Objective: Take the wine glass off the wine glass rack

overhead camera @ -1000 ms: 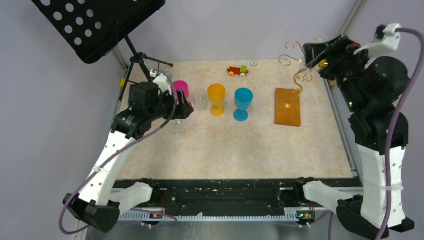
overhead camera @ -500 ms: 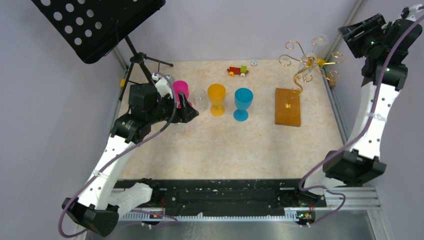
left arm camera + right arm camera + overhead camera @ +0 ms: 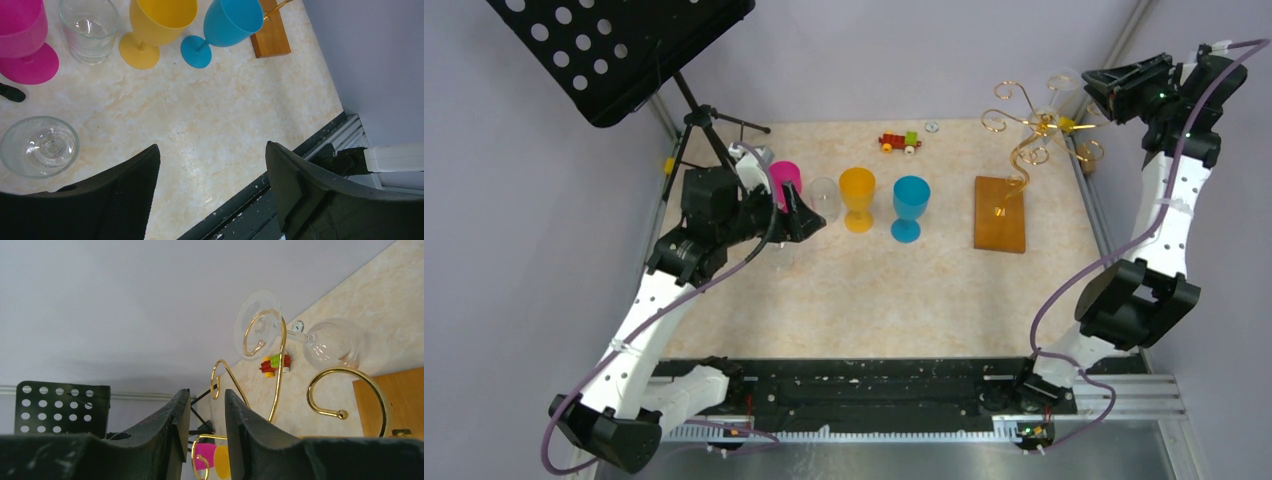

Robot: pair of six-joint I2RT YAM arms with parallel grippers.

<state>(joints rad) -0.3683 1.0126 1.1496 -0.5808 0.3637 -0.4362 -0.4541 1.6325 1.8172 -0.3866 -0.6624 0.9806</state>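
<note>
Tabletop count
Three coloured goblets; two clear wine glasses; one tumbler; one rack; one toy train.

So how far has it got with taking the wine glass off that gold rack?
Not far. A wine glass hangs by its foot on the wine glass rack, so lifting it off is all left to do. The right gripper is up beside the rack, jaws close together and empty. The left gripper is open near another clear glass standing on the table.
</note>
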